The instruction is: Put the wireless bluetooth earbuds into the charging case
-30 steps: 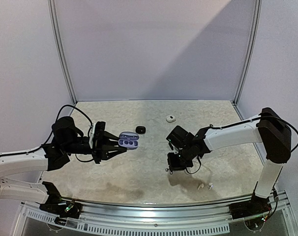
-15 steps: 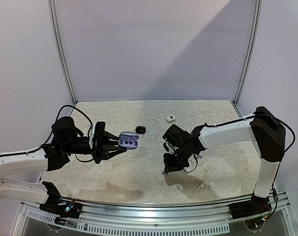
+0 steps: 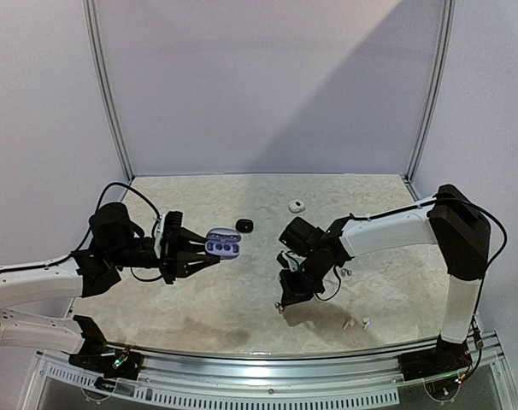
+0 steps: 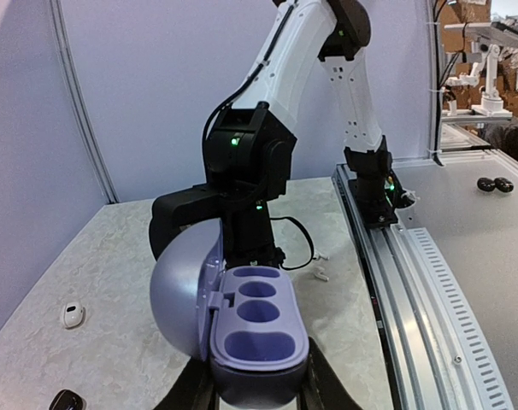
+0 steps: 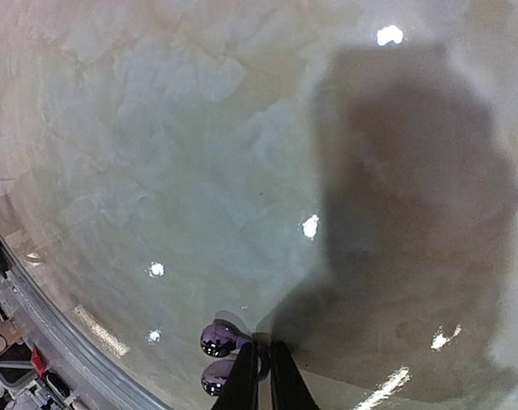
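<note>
Both arms reach over the table [image 3: 242,299]: the left gripper [image 3: 209,250] is clamped on the open purple case [image 4: 259,342], held in the air, while the right gripper [image 5: 265,363], fingers nearly together, pinches a dark purplish earbud [image 5: 220,339]. White earbuds [image 3: 356,325] lie near the front rail [image 3: 267,363].

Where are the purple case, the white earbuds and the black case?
purple case [image 4: 261,327]: left wrist view, its welled tray.
white earbuds [image 3: 349,325]: top view, one bud.
black case [image 3: 244,225]: top view, its top.
</note>
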Action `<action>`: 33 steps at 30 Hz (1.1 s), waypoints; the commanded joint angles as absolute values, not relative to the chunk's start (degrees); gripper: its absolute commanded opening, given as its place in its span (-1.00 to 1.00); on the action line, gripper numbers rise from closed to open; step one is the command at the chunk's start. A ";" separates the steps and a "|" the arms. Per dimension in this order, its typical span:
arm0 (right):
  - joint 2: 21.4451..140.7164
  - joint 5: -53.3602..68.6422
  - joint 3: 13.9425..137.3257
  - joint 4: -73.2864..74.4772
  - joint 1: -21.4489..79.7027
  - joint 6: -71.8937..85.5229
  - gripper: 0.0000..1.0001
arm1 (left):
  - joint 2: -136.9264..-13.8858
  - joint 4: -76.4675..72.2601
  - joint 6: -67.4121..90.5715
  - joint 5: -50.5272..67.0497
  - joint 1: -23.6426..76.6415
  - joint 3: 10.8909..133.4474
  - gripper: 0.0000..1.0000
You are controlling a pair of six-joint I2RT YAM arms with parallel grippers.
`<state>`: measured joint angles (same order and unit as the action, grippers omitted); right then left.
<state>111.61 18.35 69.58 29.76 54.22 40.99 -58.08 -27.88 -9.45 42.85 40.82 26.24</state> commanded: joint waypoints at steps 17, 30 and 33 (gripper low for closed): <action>109.70 11.71 72.16 31.96 54.97 38.94 -1.00 | -57.62 -26.81 -10.50 42.54 40.43 25.81 -1.00; 110.96 3.79 75.90 36.29 57.80 32.98 -0.95 | -57.31 -26.22 -10.72 42.28 40.25 25.73 -1.00; 109.74 6.19 74.98 35.75 57.81 32.74 -0.67 | -57.55 -26.32 -10.73 42.27 40.25 25.77 -1.00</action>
